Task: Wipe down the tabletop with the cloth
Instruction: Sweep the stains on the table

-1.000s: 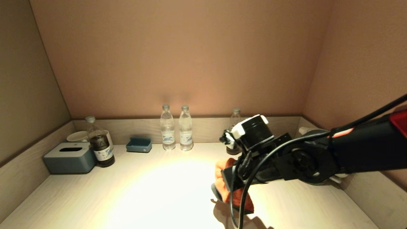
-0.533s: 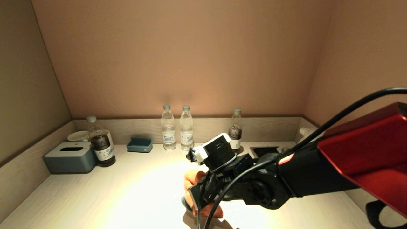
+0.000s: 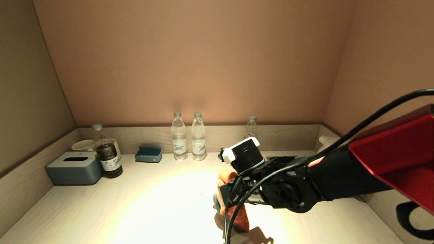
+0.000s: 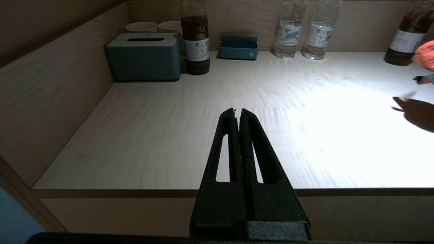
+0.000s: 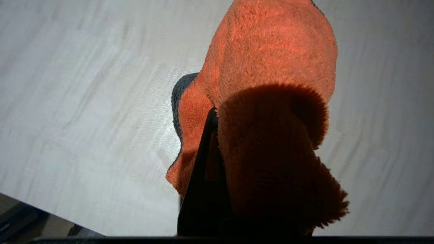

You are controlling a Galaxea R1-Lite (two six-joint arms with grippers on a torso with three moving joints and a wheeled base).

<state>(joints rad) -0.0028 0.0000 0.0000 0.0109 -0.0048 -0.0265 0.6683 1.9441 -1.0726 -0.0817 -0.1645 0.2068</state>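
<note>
My right gripper (image 3: 224,203) is shut on the orange cloth (image 3: 226,177) with a grey edge and holds it up above the pale wood tabletop (image 3: 152,203), right of the middle and towards the front. In the right wrist view the cloth (image 5: 271,67) drapes over the gripper (image 5: 214,115) and hides one finger. The cloth's edge also shows at the side of the left wrist view (image 4: 426,54). My left gripper (image 4: 237,111) is shut and empty, parked above the table's front edge on the left side. It is out of the head view.
Along the back wall stand a grey tissue box (image 3: 74,167), white cups (image 3: 83,145), a dark bottle (image 3: 107,152), a blue tray (image 3: 148,154), two water bottles (image 3: 178,137) and another bottle (image 3: 251,127) behind my right arm. Low ledges bound the table's sides.
My right gripper moved the cloth left above the table, then came back a little to the right. The left gripper's earlier position is not shown.
</note>
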